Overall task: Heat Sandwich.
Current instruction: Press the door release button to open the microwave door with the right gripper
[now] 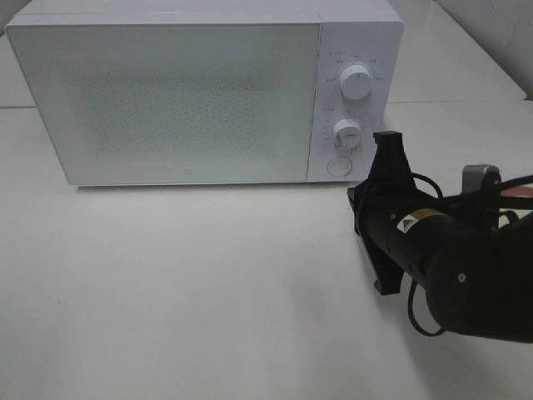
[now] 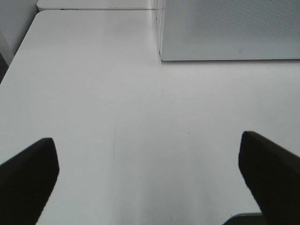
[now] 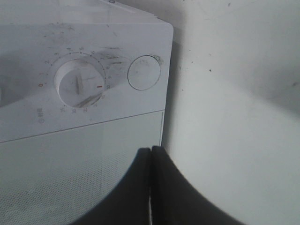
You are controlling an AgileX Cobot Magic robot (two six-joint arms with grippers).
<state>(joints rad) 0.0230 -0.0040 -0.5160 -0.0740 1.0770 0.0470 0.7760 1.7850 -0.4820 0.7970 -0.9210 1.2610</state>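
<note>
left tool (image 2: 147, 143): jaws spread wide, empty | right tool (image 3: 151, 153): jaws pressed together, nothing held

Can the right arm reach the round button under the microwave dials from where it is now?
Likely yes. The right gripper, jaws shut, hangs close in front of the microwave control panel. Nothing stands between it and the round button.

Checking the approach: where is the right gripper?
Exterior high view, right side: the right gripper, shut, hangs right of the round button on the microwave, near its lower dial.
</note>
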